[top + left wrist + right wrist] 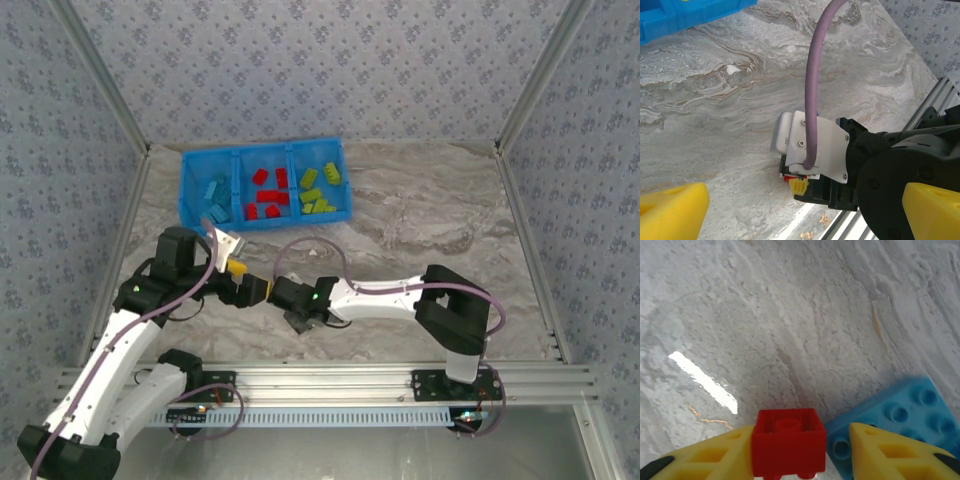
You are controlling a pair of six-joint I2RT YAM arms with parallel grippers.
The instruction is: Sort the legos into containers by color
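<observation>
Around my grey marbled table [430,215] stand blue floral-patterned walls [320,60] on three sides; an aluminium rail [350,378] runs along its near edge.

small brick [788,442] between fingers [710,457] of right claw [797,455], larger brick [900,415] beside it, tray [190,192] at table's [430,220] far left

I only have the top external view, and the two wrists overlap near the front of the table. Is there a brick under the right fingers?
Observer: Yes, a red brick sits between the right fingers; whether they grip it is unclear.
Operator: Anything crowding it?
Observer: A light blue brick lies right beside it on the table.
Operator: And the left fingers?
Observer: The left fingers are spread wide and hold nothing.
</observation>
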